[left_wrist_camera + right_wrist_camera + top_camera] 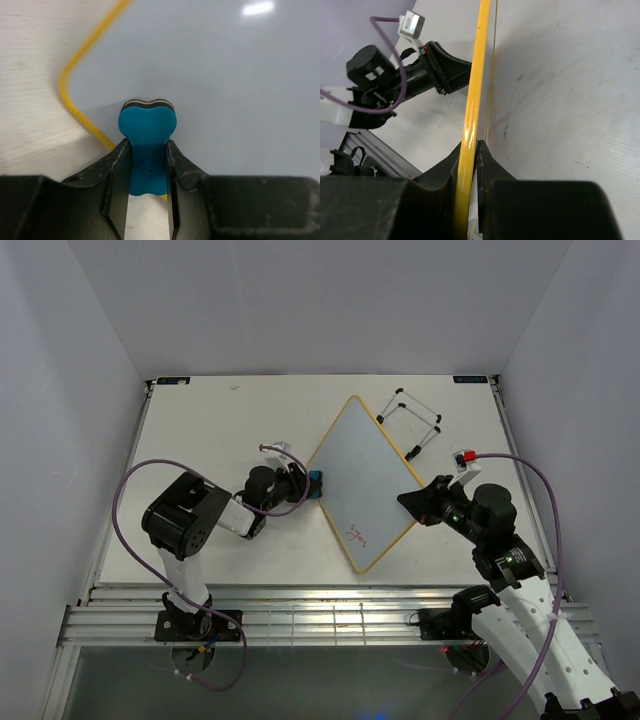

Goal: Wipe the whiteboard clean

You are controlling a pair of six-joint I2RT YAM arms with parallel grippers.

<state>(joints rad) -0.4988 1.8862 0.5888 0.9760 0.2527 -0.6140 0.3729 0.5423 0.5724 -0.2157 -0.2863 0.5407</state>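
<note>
The whiteboard (362, 478) lies turned like a diamond in the middle of the table, white with a yellow frame and small red writing near its near corner. My left gripper (308, 483) is shut on the blue bone-shaped eraser (147, 134), whose felt end presses at the board's left corner (210, 75). My right gripper (412, 502) is shut on the board's yellow frame (474, 95) at its right edge. The black wire stand (410, 422) shows behind the board's far right edge.
The table's white walls close in on the left, back and right. A metal rail (320, 625) runs along the near edge by the arm bases. Purple cables loop from both arms.
</note>
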